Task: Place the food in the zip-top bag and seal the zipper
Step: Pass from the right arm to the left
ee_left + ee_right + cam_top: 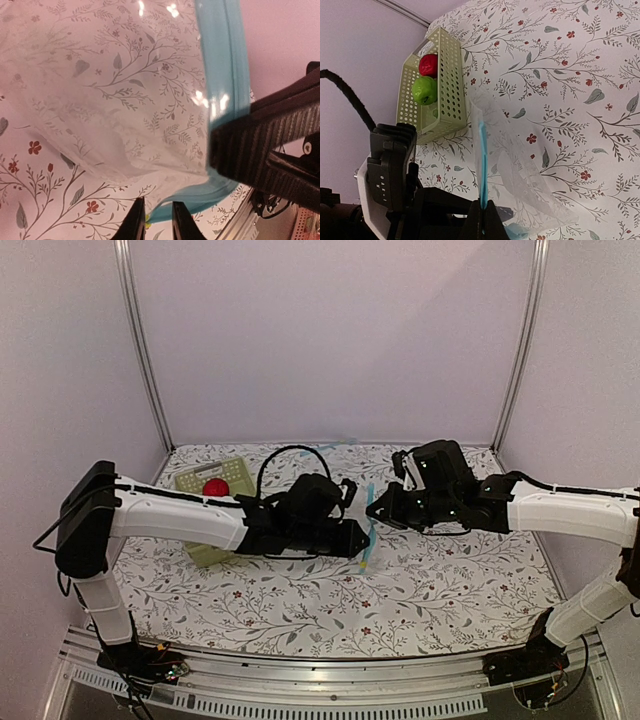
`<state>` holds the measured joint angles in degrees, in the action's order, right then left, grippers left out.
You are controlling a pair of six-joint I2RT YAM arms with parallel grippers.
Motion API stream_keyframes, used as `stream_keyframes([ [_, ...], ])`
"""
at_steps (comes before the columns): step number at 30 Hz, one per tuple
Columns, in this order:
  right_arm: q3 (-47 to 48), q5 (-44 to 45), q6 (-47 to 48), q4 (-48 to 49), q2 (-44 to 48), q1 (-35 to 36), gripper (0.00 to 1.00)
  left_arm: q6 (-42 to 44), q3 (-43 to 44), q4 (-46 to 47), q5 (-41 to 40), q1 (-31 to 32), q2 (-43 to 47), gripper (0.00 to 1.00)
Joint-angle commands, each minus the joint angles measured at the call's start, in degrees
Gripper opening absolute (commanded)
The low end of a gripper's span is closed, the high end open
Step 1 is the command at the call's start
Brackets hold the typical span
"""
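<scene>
Furthest out behind my left hand (156,222), the glossy round red apple (428,65) and the rounder green apple (424,90) sat side by side in the pale green perforated plastic basket (451,85). Neither had been bagged yet. I judged the step in hand to be readying the bag's mouth, with loading and sealing not begun.

The left hand's fingers were drawn close, with a narrow gap between them. The lower corner of the narrow light blue zipper strip (222,75) ran into that gap. I could not tell whether they truly pinched it or only straddled it.

Just ahead of that hand, the thin clear zip-top bag (100,100) was lifted by its mouth edge. Its body sagged towards the floral-patterned tabletop (450,580), and nothing showed inside it.

My right hand (483,215) faced the left one, almost touching it. Its ribbed fingers were clamped shut on the blue strip, which rose straight out from between its fingertips.

For the next move, I reckoned the mouth had to be spread and held wide by one hand. The other hand had to let go and reach for an apple. The left was the natural choice, since the basket lay on its side. The film looked limp, so I expected the mouth to fall shut if only one edge was held.
</scene>
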<state>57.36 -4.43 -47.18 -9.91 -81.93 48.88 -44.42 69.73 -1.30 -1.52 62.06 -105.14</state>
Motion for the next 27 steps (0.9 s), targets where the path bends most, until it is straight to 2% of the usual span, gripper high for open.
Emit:
stream_keyframes([
  [1,0.3,1.1,-0.5,-0.7,-0.2,0.7,0.01,0.5,1.2,2.9,0.2,1.0,-1.3,0.21],
  [4,0.2,0.5,-0.5,-0.6,-0.1,0.7,0.01,1.5,1.1,3.8,1.0,1.0,-1.5,0.25],
  [9,0.0,0.3,-0.7,-0.7,0.3,0.6,0.01,2.1,1.3,4.5,1.1,1.0,-1.9,0.25],
  [16,-0.1,0.3,-1.0,-0.7,0.3,0.7,0.00,2.2,1.4,5.2,1.1,1.0,-2.6,0.02],
  [19,-0.4,0.5,-0.8,-0.8,0.5,0.6,0.02,2.6,1.4,5.3,1.1,1.0,-2.5,0.00],
  [22,-0.7,1.5,-0.5,-1.8,1.2,0.6,0.16,2.6,1.0,4.6,0.9,1.0,-1.9,0.00],
  [25,-1.1,4.0,0.6,-4.2,3.0,0.7,0.39,2.1,0.0,3.4,-0.2,0.7,-0.8,0.00],
  [27,-1.4,7.4,1.9,-5.7,4.7,0.7,0.50,1.5,-1.0,3.4,0.0,0.4,0.1,0.00],
])
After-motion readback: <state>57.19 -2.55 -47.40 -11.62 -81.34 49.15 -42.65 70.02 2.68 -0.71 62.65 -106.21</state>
